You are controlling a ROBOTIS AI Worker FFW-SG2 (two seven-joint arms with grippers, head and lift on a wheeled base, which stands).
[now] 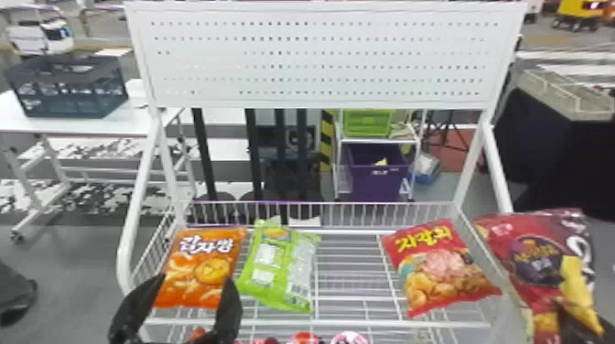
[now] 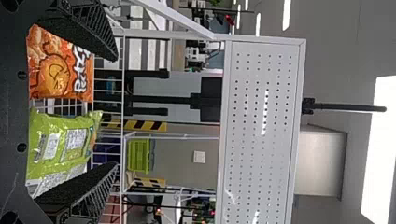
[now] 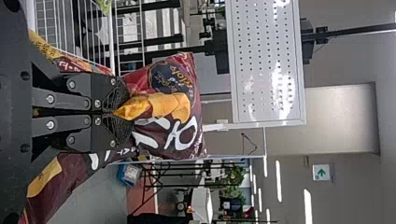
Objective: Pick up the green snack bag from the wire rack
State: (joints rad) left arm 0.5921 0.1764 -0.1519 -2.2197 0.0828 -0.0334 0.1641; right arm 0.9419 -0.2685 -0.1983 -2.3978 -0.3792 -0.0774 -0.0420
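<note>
Green bag (image 1: 279, 270) in the rack (image 1: 389, 325), left gripper (image 1: 194, 280) spread wide!

And there's the green bag, lying in the wire rack right beside the orange bag (image 1: 203, 256), with the red bag (image 1: 439, 265) well apart on the other side. The left gripper's fingers stand apart at the rack's near side, one on each side of the orange bag's lower part in the head view. Over on the right, the right gripper (image 1: 579, 327) has its fingers pinching the dark red bag (image 1: 540, 260), beside the rack!
</note>
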